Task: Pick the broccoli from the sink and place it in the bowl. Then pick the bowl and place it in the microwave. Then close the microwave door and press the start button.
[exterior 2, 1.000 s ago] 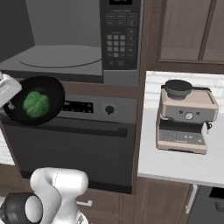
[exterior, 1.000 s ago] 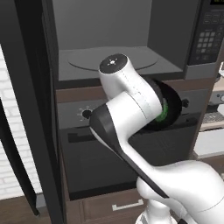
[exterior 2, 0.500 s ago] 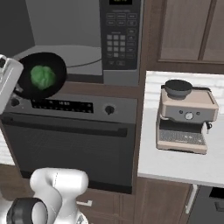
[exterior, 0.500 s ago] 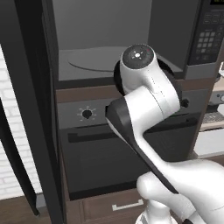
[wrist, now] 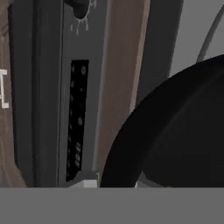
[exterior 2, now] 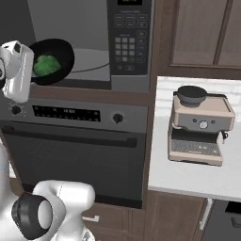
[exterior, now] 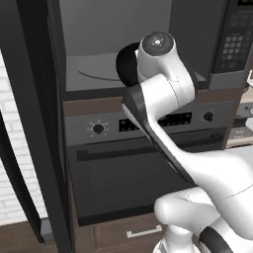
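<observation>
The glossy black bowl hangs at the mouth of the open microwave, just above its front sill. The bright green broccoli lies inside it. My gripper is shut on the bowl's left rim. In the left base view my arm hides most of the bowl. In the hand view, the bowl's dark wall bulges in from the right. The grey turntable lies behind the bowl. The microwave door stands swung open at the left. The keypad panel is right of the cavity.
Below the microwave is an oven with a knob, a display strip and a bar handle. A beige coffee machine stands on the white counter to the right. Wood cabinets hang above it.
My arm has lifted the bowl with the broccoli from in front of the oven panel up to the microwave opening, and in toward the cavity.
</observation>
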Robot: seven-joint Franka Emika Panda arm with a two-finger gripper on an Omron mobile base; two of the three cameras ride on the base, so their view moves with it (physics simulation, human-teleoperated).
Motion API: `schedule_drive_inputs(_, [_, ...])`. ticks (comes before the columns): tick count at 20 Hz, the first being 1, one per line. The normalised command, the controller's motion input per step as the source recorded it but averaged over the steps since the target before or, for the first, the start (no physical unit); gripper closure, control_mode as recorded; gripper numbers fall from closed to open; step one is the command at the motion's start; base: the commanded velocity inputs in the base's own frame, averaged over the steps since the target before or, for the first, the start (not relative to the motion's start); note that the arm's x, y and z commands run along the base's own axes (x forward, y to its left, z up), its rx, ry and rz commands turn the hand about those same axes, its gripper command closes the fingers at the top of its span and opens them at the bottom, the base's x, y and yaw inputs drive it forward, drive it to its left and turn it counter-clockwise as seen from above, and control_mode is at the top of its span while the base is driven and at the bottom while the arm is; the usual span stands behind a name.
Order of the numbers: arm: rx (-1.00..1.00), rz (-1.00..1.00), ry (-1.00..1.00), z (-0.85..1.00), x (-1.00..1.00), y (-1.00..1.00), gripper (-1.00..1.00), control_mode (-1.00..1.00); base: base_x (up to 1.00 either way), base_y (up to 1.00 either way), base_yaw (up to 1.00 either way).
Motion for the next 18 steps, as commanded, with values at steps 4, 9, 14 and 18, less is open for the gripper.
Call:
schedule_drive_inputs(4, [-0.13, 0.09, 0.0, 0.13, 0.88, -0.02, 1.0, -1.0, 0.0, 0.0, 0.0])
schedule_drive_inputs(9, [-0.1, 0.09, 0.0, 0.03, 0.8, -0.03, 1.0, -1.0, 0.0, 0.0, 0.0])
schedule_drive_inputs(14, [-0.01, 0.03, 0.01, 0.0, 0.62, -0.03, 1.0, -1.0, 0.0, 0.0, 0.0])
schedule_drive_inputs(18, [-0.06, 0.0, 0.0, -0.01, 0.24, -0.03, 1.0, -1.0, 0.0, 0.0, 0.0])
